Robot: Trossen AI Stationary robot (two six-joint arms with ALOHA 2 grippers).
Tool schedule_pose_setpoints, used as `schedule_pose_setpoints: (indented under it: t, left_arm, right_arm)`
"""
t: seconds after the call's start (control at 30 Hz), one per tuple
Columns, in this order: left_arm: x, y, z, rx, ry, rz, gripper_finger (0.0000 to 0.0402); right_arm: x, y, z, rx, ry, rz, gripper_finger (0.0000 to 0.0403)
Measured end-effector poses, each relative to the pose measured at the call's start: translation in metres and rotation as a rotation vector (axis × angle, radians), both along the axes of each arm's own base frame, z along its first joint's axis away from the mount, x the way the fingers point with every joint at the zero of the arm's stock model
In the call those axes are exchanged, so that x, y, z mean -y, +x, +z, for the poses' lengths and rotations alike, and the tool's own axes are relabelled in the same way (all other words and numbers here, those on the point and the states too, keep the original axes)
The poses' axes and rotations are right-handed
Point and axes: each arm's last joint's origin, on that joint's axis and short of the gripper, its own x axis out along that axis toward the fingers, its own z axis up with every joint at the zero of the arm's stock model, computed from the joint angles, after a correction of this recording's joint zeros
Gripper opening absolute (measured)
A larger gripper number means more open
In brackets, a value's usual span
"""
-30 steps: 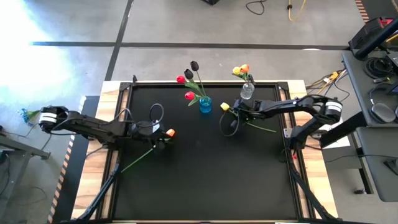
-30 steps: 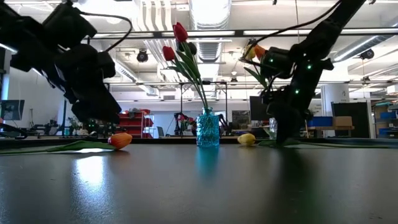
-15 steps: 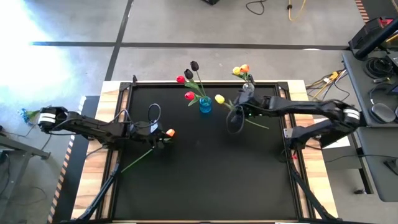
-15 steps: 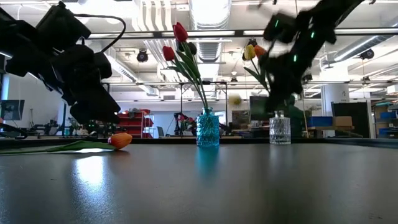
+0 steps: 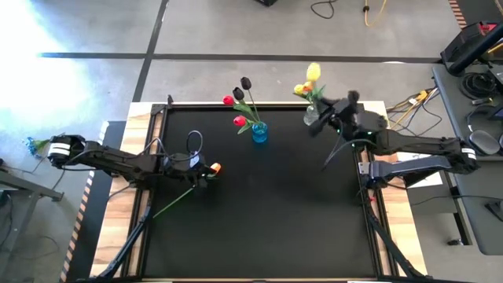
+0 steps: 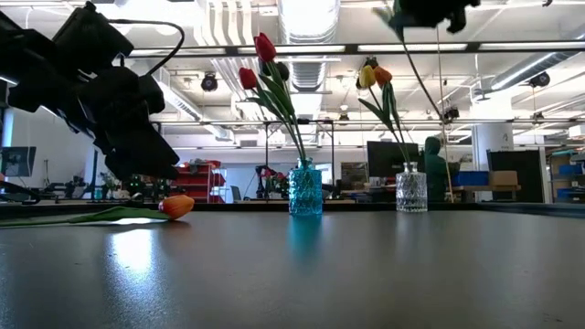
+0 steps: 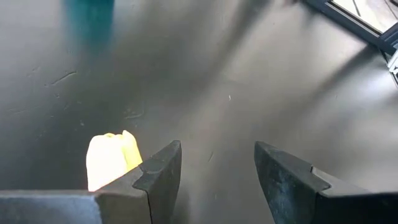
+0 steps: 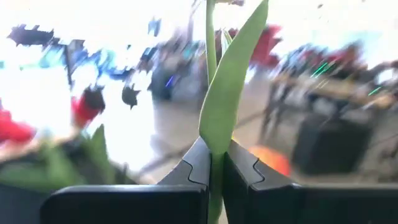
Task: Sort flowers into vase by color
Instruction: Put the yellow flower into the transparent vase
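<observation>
Black tabletop [image 5: 259, 204] lay under workshop lights; right gripper [image 8: 213, 165] pinched a yellow tulip's stem [image 8: 211, 37], left gripper [image 7: 214, 171] stood apart.

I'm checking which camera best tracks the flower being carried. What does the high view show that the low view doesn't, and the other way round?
Only the high view shows the yellow tulip's head above the clear vase. Only the low view shows that the carried stem hangs well clear of the table, and the room behind. Both show the blue vase with red and dark tulips, the clear vase, and the orange tulip by the left gripper.
</observation>
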Motion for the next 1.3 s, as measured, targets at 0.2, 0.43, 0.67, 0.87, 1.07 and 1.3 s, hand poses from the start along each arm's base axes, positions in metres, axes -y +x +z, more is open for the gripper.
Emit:
schedule_pose_setpoints:
  t: [0.2,0.43,0.67,0.87,1.07,1.3]
  left_arm:
    - [0.000,0.000,0.000,0.001,0.012,0.013,0.0187]
    - [0.000,0.000,0.000,0.001,0.017,0.010,0.0187]
    - [0.000,0.000,0.000,0.003,0.029,0.002,0.0187]
    - [0.000,0.000,0.000,0.003,0.030,0.002,0.0187]
    - [0.000,0.000,0.000,0.003,0.028,0.002,0.0187]
    - [0.000,0.000,0.000,0.003,0.024,0.005,0.0187]
  right_arm:
    - [0.017,0.004,0.017,0.097,-0.175,-0.116,0.0012]
    - [0.062,-0.004,0.011,0.149,-0.169,-0.144,0.0010]
    - [0.107,-0.017,-0.010,0.186,-0.086,-0.157,0.0009]
    - [0.116,-0.021,-0.035,0.230,-0.061,-0.179,0.0009]
    - [0.110,-0.028,-0.052,0.309,-0.070,-0.176,0.0009]
    - [0.104,-0.036,-0.067,0.382,-0.067,-0.194,0.0009]
